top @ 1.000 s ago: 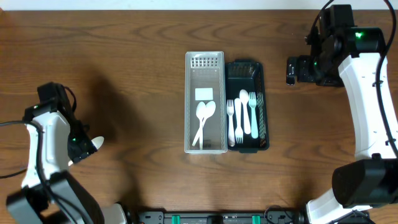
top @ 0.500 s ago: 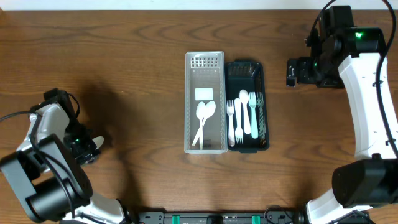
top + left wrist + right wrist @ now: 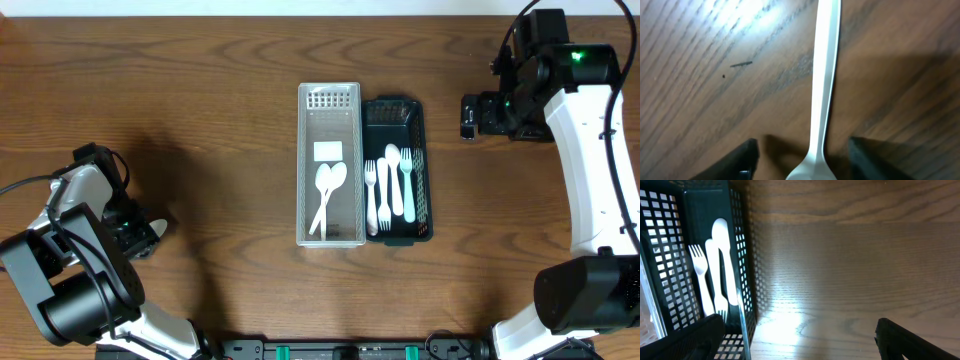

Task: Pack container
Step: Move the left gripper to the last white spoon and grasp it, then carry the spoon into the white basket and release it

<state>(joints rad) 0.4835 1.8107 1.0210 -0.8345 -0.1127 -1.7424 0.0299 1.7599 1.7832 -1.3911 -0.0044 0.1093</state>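
- Left gripper (image 3: pixel 807 161) has dropped over the white plastic utensil (image 3: pixel 823 75) at 8 o'clock; jaws spread astride its handle, not pinching.
- Possibly a spoon; head hidden.
- Right gripper (image 3: pixel 800 337) unmoved at 2 o'clock, spread, empty.
- Pick-up looks imminent.

No writing, brand, number or sign can be read in any view. The only thing resembling a label is a small white label (image 3: pixel 328 151) lying on the floor of the clear container (image 3: pixel 351 216). From overhead it shows only as a plain white patch, too small to tell whether anything is printed on it.
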